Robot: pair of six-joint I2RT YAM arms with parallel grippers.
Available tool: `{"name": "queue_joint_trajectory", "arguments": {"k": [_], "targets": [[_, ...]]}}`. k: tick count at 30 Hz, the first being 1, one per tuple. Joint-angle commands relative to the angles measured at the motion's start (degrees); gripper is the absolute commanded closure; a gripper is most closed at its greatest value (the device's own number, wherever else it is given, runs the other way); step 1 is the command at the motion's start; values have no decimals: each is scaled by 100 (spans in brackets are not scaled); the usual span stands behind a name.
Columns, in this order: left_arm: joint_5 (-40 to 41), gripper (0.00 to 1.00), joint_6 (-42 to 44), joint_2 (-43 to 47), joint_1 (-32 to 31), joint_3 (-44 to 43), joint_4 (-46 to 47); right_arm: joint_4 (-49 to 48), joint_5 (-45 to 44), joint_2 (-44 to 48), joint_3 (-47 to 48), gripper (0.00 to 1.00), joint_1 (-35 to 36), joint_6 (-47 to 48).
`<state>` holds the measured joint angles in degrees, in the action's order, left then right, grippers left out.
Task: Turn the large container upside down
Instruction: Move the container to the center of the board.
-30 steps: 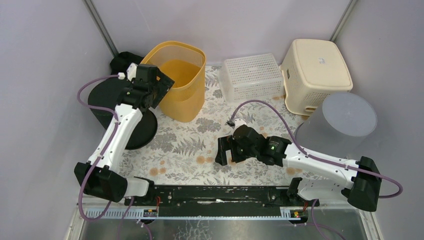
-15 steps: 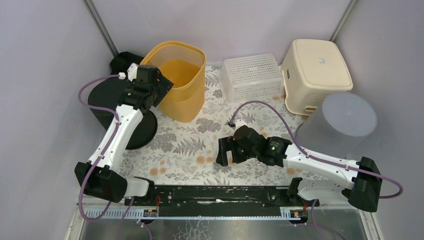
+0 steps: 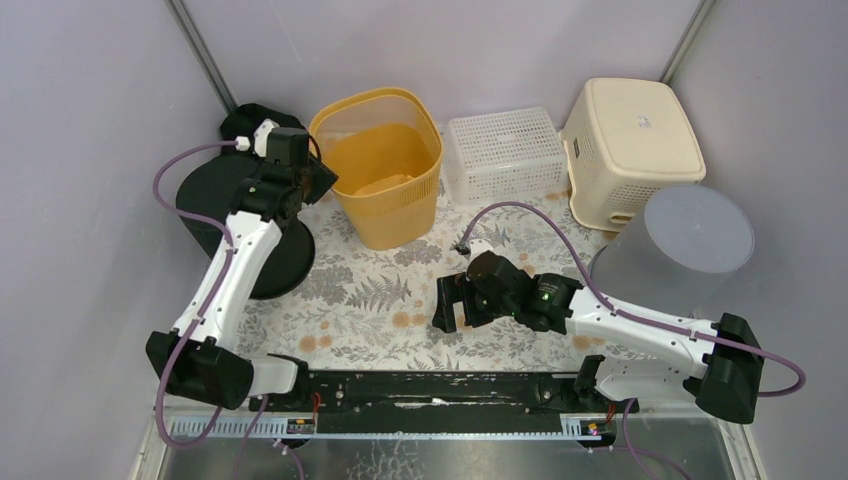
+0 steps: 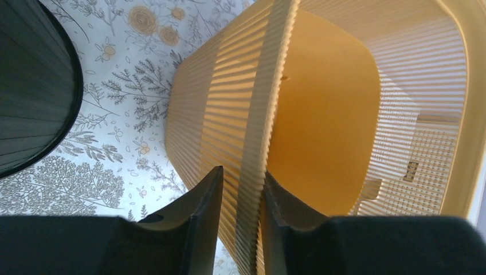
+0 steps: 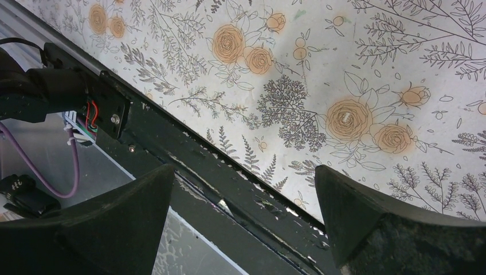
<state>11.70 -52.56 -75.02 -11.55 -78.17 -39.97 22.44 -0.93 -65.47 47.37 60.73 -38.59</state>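
Yellow container (image 3: 388, 215): translucent yellow plastic with finely ribbed walls, a rounded-square mouth and a taper toward the base. It has small perforations low on the inner wall. It stands mouth-up at the back of the surface, between the black drum and the white basket.
Left claw (image 4: 240, 186): closing on the yellow container's left rim, with one black finger (image 4: 200, 212) outside the ribbed wall and the other inside.
Right claw (image 5: 243, 172): spread wide and gripping nothing, low over the floral print near the front rail.
Surface (image 3: 370, 300): a white cloth printed with grey ferns and orange roses, lying flat.
Front rail (image 3: 430, 388): a scuffed black bar along the near edge, carrying both arm bases.
Room: plain lilac-grey walls with metal corner posts.
Black drum (image 3: 235, 215): dark, round and matte, at the left edge beside the left arm.
White basket (image 3: 503, 152): a rectangular lattice of small holes, just right of the yellow container.
Cream tub (image 3: 630, 140): smooth and rounded-square, bottom side up at the back right.
Grey bin (image 3: 690, 250): frosted and cylindrical, with its flat end up, near the right arm.
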Motion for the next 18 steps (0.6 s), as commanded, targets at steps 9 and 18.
{"name": "queue_joint_trajectory", "arguments": {"k": [9, 18], "targets": [[-1263, 92, 1214, -245, 5, -1004, -828, 426, -254, 92, 745, 1, 47, 268], [-2057, 93, 1329, -83, -19, -1016, -939, 989, -719, 562, 1452, 1, 45, 387]]}}
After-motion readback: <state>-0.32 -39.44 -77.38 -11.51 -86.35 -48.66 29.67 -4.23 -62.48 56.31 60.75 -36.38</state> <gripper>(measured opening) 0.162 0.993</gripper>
